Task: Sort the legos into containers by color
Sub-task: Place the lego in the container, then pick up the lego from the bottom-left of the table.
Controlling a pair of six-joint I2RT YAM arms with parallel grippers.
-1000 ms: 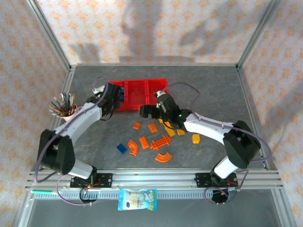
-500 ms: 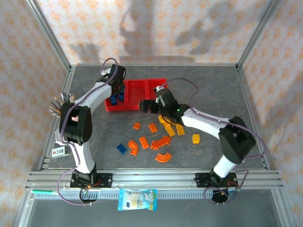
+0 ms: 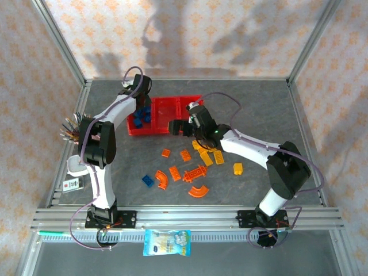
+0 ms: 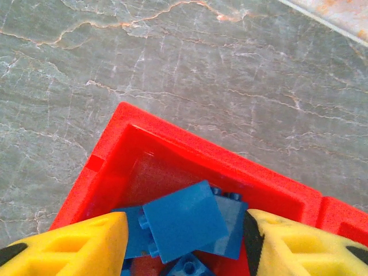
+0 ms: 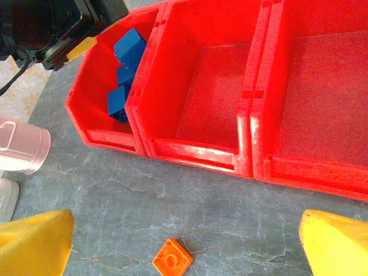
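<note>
Legos [image 4: 184,221] (blue ones) lie in the containers' [image 5: 252,98] leftmost compartment; left hand [image 4: 185,238] spread above; right hand [image 5: 184,227] spread.

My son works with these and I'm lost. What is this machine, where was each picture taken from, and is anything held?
Two robot arms bolted to a grey table sort toy bricks by colour. One picture looks down from above; the other two come from a camera on each wrist. The left fingers, yellow, stand apart over the end compartment of a red tray, where blue bricks lie. The right fingers, also yellow, are wide open, holding nothing, above an orange brick. More orange and yellow bricks and one blue brick lie loose on the table.
</note>
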